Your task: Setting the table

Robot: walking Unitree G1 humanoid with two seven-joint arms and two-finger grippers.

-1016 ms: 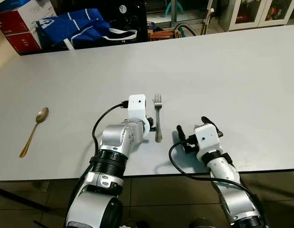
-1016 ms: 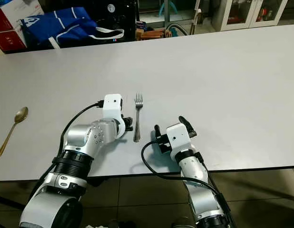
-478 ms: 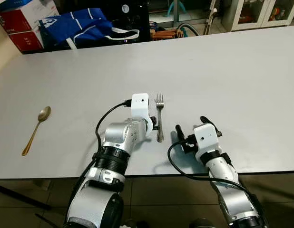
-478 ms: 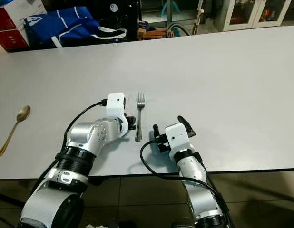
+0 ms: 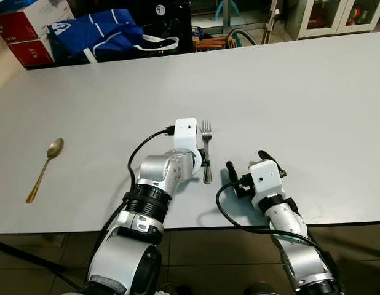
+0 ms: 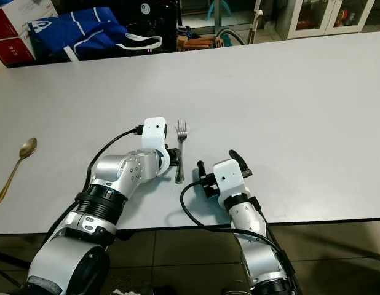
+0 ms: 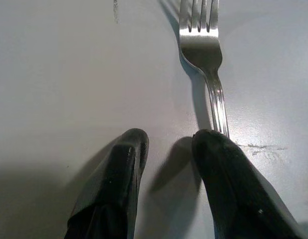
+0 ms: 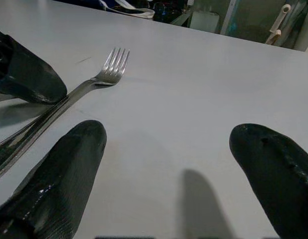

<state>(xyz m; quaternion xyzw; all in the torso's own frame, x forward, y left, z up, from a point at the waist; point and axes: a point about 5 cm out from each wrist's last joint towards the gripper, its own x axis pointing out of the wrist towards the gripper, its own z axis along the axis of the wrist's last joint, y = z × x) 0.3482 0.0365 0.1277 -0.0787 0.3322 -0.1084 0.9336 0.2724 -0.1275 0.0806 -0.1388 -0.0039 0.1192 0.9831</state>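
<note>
Fork [image 5: 206, 151] lies flat on the white table [image 5: 313, 98], tines pointing away, near the front edge. Left gripper [image 7: 169, 149] rests beside its handle; the wrist view shows its fingers slightly apart, one fingertip [image 7: 214, 149] touching the handle, nothing held. Right gripper [image 5: 246, 166] sits just right of the fork, fingers spread wide. Far left lies a gold spoon [image 5: 45, 168].

left gripper [image 5: 203, 163] sits against the fork [image 5: 206, 147] handle – right gripper [image 5: 246, 169] rests apart, spoon [image 5: 45, 168] far left.
</note>
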